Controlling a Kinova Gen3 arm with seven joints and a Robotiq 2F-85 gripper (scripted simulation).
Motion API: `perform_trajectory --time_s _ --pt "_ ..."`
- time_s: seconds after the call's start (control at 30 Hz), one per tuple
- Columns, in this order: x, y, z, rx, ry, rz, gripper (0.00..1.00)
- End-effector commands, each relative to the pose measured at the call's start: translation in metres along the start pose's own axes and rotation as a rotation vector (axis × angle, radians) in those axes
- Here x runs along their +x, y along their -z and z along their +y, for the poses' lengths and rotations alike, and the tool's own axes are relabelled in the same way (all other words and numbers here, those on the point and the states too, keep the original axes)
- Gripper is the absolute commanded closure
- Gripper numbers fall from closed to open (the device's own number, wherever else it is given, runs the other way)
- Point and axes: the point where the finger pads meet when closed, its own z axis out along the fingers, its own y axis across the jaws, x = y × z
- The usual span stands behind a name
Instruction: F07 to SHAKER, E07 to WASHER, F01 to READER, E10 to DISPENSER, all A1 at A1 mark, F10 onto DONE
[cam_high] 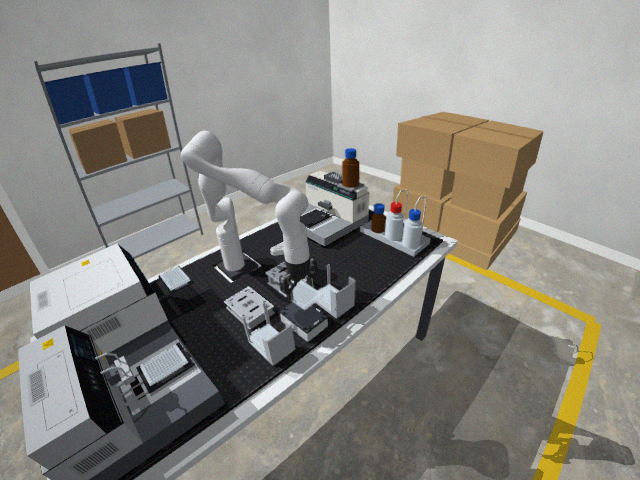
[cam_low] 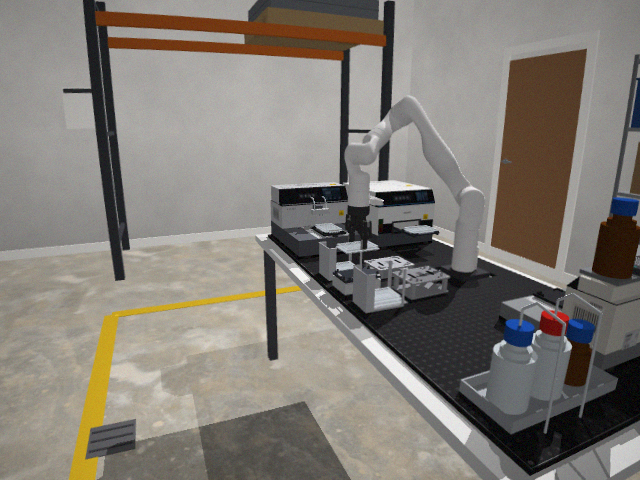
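Note:
My gripper (cam_high: 295, 283) is shut on a white well plate (cam_high: 305, 295), gripped across its width with the fingers wide. The plate hangs a little above the dark low station (cam_high: 305, 320) between the two white stack racks (cam_high: 337, 299) (cam_high: 271, 342). In the exterior view the gripper (cam_low: 357, 236) and plate (cam_low: 356, 246) stand above that station (cam_low: 343, 276). The plate's label is too small to read. Another white plate lies on the near instrument's stage (cam_high: 162, 364), and one on the far instrument's stage (cam_high: 174, 279).
A grey nest block (cam_high: 248, 310) stands beside the racks. A liquid-handling unit with a brown bottle (cam_high: 350, 167) and a dark tray (cam_high: 319, 219) is at the back. A tray of three bottles (cam_high: 398, 224) sits at the right end.

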Motion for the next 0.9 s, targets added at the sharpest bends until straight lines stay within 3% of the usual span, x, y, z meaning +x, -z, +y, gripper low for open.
perform_trajectory --time_s 0.0,0.87 --pt "-0.001 -0.004 0.000 0.000 0.000 -0.002 0.06" --pt "-0.001 -0.033 0.000 0.000 0.000 -0.002 0.06"
